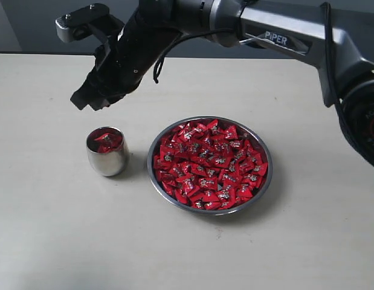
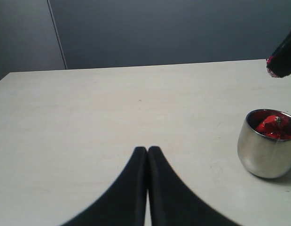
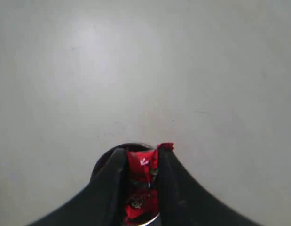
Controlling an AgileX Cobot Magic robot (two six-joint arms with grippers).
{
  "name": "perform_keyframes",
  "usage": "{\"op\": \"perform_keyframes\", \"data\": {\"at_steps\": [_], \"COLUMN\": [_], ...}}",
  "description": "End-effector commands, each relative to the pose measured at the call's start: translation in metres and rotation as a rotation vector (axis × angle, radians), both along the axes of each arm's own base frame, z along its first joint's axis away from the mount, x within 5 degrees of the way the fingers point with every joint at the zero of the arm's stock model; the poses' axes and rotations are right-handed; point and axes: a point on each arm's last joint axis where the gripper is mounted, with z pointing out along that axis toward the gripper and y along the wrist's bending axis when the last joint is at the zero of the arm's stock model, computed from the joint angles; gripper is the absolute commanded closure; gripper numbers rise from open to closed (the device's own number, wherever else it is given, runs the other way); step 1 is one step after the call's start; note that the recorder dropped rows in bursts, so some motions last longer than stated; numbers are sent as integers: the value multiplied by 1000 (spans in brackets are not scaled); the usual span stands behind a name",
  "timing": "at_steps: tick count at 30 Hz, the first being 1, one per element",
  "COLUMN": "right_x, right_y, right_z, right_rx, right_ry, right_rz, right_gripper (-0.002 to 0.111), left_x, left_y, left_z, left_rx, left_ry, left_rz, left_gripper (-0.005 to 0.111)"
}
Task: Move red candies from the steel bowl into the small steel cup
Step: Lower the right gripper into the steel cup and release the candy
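While red candies fill the bowl, the cup holds some.

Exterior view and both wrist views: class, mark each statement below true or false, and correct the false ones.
1. The small steel cup has red candies in it. True.
2. The steel bowl is empty. False: it is heaped with red candies.
3. The right gripper holds a red candy above the cup. True.
4. The left gripper is wide open. False: it is shut, with nothing between its fingers.
5. The cup stands inside the bowl. False: it stands on the table beside the bowl, apart from it.
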Motion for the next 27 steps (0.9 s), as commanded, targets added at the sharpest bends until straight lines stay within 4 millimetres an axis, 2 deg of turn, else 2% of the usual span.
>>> {"op": "perform_keyframes", "data": {"at_steps": [1, 7, 15, 27], "right_x": [-6, -11, -16, -16], "right_y": [5, 9, 12, 11], "right_z": [-12, -23, -25, -26], "right_rx": [-51, -76, -125, -139], "right_ry": [25, 47, -14, -17], "right_rz": [14, 31, 62, 65], "right_gripper": [89, 89, 89, 89], "left_x": [0, 0, 0, 0], "left_y": [0, 0, 0, 0], "left_z": [-1, -1, -1, -1], "left_rx": [-4, -4, -4, -4], "left_ry": [-3, -3, -3, -3], "left_rz": [1, 1, 1, 1], "left_gripper": [106, 106, 106, 106]}}
